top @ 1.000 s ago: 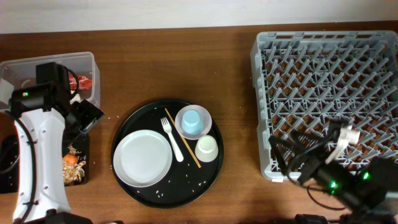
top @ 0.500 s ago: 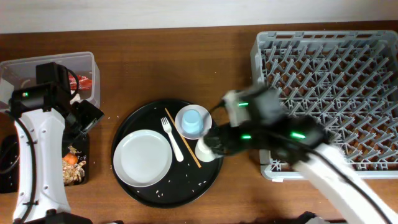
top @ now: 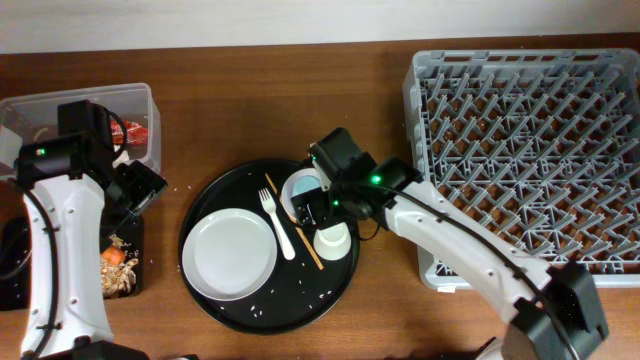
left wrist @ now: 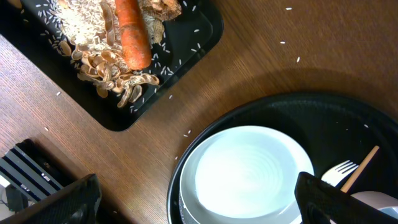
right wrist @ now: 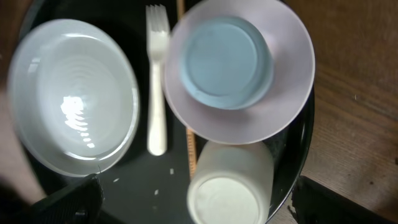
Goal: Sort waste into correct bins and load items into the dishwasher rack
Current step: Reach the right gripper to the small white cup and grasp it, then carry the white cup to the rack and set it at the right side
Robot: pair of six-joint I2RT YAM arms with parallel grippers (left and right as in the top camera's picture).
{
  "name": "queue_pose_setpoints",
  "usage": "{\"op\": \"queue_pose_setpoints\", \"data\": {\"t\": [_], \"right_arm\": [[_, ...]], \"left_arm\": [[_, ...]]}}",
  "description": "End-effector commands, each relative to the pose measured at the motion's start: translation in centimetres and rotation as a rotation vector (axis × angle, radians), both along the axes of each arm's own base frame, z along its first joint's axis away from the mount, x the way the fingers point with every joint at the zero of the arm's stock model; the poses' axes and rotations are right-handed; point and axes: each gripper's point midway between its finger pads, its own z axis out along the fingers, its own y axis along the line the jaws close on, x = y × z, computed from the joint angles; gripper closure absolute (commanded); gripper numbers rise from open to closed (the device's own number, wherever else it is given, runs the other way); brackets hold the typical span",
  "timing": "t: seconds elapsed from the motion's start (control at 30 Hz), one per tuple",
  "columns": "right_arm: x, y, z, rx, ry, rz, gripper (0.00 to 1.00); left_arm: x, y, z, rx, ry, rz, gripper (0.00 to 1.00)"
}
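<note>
The white plate point(top: 230, 253), white fork point(top: 278, 222), small white bowl point(top: 292, 196) holding the upside-down light-blue cup point(top: 305, 186), and the cream-white cup point(top: 333, 238) sit on the round black tray point(top: 262, 300). My right gripper point(top: 318, 207) hovers open over the bowl and cream cup; its wrist view shows the blue cup point(right wrist: 227, 59), bowl point(right wrist: 280, 106), cream cup point(right wrist: 230, 186), fork point(right wrist: 155, 81) and plate point(right wrist: 71, 93). My left gripper point(top: 140, 187) is open and empty between the bins and the round tray. Rice, brown scraps and the carrot point(left wrist: 132, 34) lie in the flat black tray point(left wrist: 205, 31). The red-and-white wrapper point(top: 136, 132) lies in the clear tub point(top: 100, 100).
The grey dishwasher rack point(top: 530, 150) stands at the right. A thin wooden stick point(top: 296, 238) lies beside the fork. Loose rice grains dot the round tray and the wood near the flat tray point(top: 128, 262). The left wrist view shows the plate point(left wrist: 249, 174).
My right arm has swung left from the rack's front edge to above the bowl and cups on the round tray. The left arm and the dishes have not moved.
</note>
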Motion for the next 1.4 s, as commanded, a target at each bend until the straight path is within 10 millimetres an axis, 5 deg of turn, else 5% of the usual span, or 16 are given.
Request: {"op": "queue_pose_setpoints", "data": {"t": [0.0,0.17,0.37,0.63,0.9,1.03,1.23,1.37], "right_arm": [[0.9,-0.7,-2.8,-0.091,0.027,-0.087,0.01],[0.3,-2.5,-4.4,-0.18,0.076,-0.165,0.01],[-1.6,-1.2,-5.5,-0.191,0.126,-0.11,0.01],[-2.9,-2.0,-6.6,-0.231,0.172,-0.116,0.0],[-3.0,-1.9,-6.7,-0.219,0.179,-0.136,0.28],[-3.1,-1.9,-6.5,-0.222,0.185,-0.136,0.33],[-2.5,-1.6,-1.9,-0.23,0.181,-0.138,0.37],[-0.6,-3.7,5.1,-0.269,0.103,-0.197,0.42]], "left_arm": [[-0.1,0.3,-0.1,0.011,0.009,0.018,0.01],[-0.1,0.3,-0.1,0.011,0.009,0.018,0.01],[-0.1,0.3,-0.1,0.011,0.009,0.018,0.01],[-0.1,0.3,-0.1,0.011,0.009,0.018,0.01],[-0.1,0.3,-0.1,0.011,0.009,0.018,0.01],[-0.1,0.3,-0.1,0.011,0.009,0.018,0.01],[-0.1,0.3,-0.1,0.011,0.009,0.018,0.01],[-0.1,0.3,-0.1,0.011,0.009,0.018,0.01]]}}
